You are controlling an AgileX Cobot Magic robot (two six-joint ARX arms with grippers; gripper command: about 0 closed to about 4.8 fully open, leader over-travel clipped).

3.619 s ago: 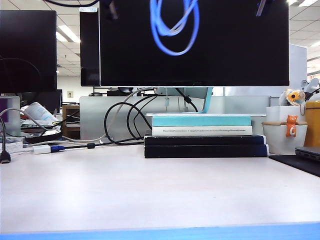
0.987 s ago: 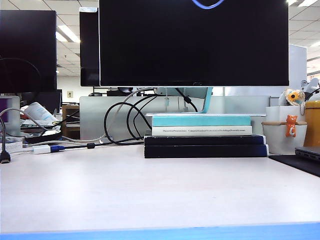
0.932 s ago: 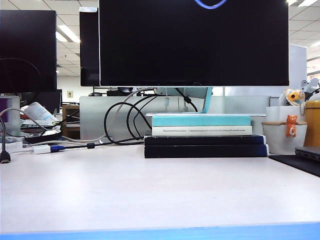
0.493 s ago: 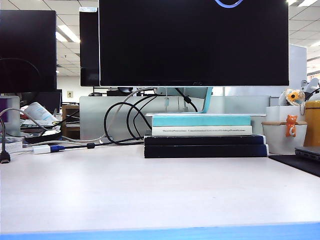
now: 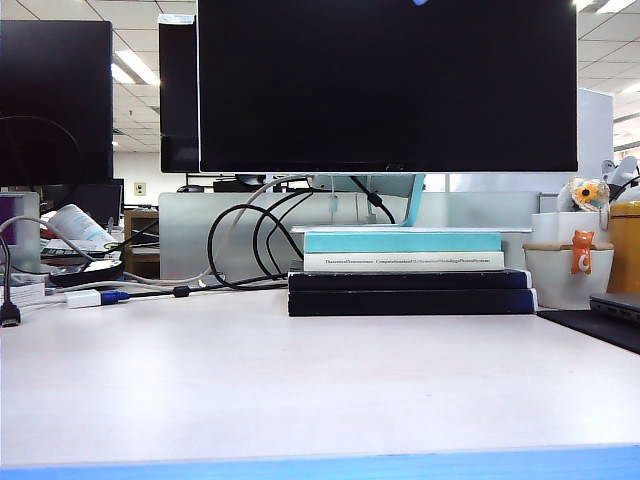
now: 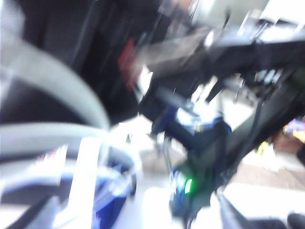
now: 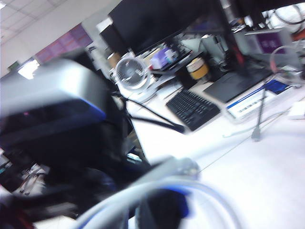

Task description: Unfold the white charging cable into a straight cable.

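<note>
Right gripper (image 7: 164,210) pressed together on thin white charging cable (image 7: 157,188); left gripper wide open.

1. A blurred loop of white cable (image 7: 190,188) is being seen close to the lens, curving across the near part of the view.
2. The right gripper (image 7: 159,210) is being shown only as a dark, blurred shape with blue trim beside the cable; its jaws are being held closed.
3. A large grey and black body (image 7: 52,109) is being shown out of focus.
4. On the white desk (image 7: 267,176), a black keyboard (image 7: 193,109) is lying.
5. A small white fan (image 7: 131,74) is standing near a dark monitor (image 7: 157,21).
</note>
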